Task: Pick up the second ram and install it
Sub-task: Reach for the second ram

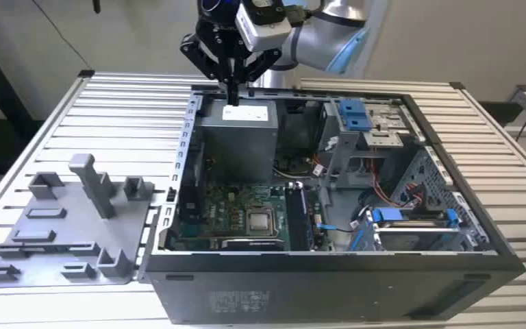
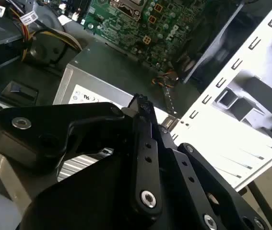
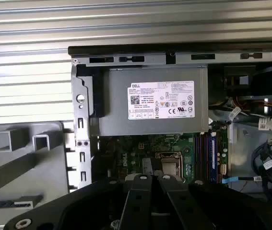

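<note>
Hazard: collision with power supply [image 1: 240,137] directly beneath the clenched, seemingly empty end effector [image 1: 233,96] on any straight drop. Lower and farther in, second ram [image 3: 214,152] upright in its motherboard [image 3: 126,153] slot; possibly half-seated, so loose under vibration.

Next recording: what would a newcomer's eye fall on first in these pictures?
The open computer case dominates the slatted table, with its green board exposed inside. Above the case's far end, the arm's black tool hangs shut over the grey power supply box with the white label. On the exterior view's left, beside the case, lies a grey holder tray.
</note>
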